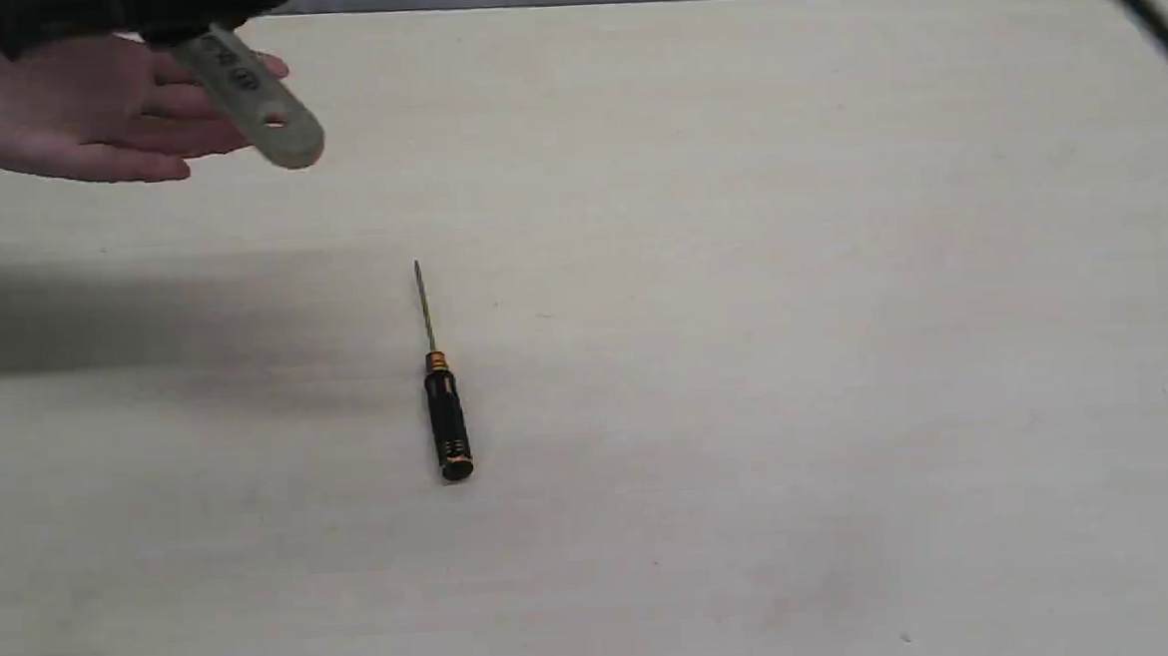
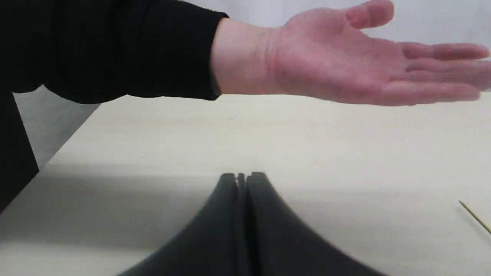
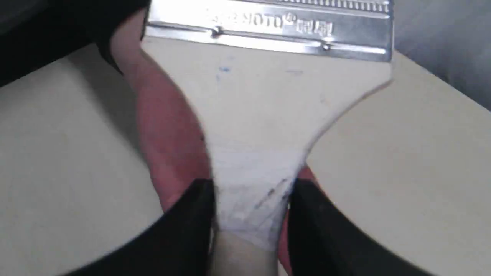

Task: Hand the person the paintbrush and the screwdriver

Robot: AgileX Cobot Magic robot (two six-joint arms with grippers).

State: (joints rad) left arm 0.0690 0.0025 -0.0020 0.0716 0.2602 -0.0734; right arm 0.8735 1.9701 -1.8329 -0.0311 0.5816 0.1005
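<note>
The person's open hand [image 1: 83, 114] reaches in over the table's far left, palm up. My right gripper [image 1: 179, 29] has reached across and hovers just above it, shut on the paintbrush [image 1: 252, 100], whose wooden handle with the hole sticks out past the fingers. In the right wrist view my right gripper [image 3: 251, 207] clamps the narrow handle of the paintbrush [image 3: 264, 107], silver ferrule ahead, the hand [image 3: 165, 145] underneath. The screwdriver [image 1: 443, 405] lies on the table near the middle, shaft pointing away. My left gripper [image 2: 241, 178] is shut and empty, well above the table below the hand [image 2: 345, 65].
A pale wooden table [image 1: 793, 307] fills the exterior view. The person's black sleeve [image 2: 96, 50] hangs over the table's corner. A dark arm or cable [image 1: 1152, 8] crosses the top right corner. The screwdriver's tip [image 2: 475, 216] shows at the edge of the left wrist view.
</note>
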